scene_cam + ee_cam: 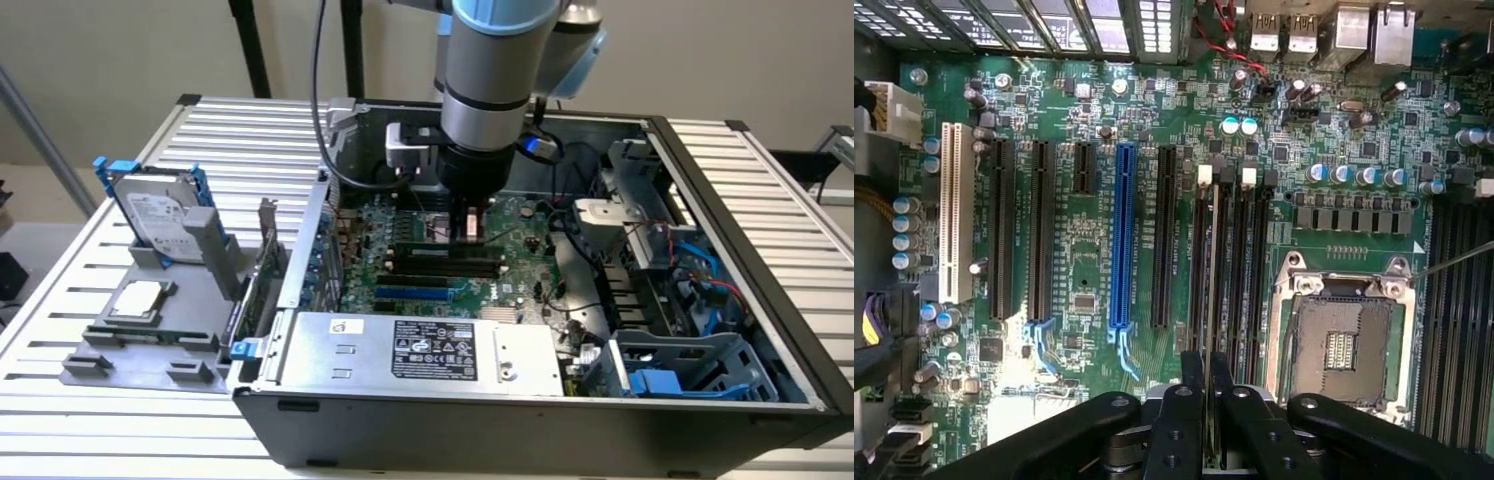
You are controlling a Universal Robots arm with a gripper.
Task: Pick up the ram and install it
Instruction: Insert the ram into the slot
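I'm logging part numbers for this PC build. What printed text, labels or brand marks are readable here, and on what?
No text reads clearly.
Power supply label: print and marks too small.
Hard drive label: blurred.
Processor chip: lid markings unreadable.
Motherboard: silkscreen lettering too fine.

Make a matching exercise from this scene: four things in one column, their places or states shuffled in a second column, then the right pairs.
1. ram
2. hard drive
3. processor chip
4. CPU socket

A. empty, on the motherboard
B. flat on the grey tray outside the case
C. upright in the tray's holder
D. held in the gripper, over the memory slots

Pairs: 1-D, 2-C, 3-B, 4-A
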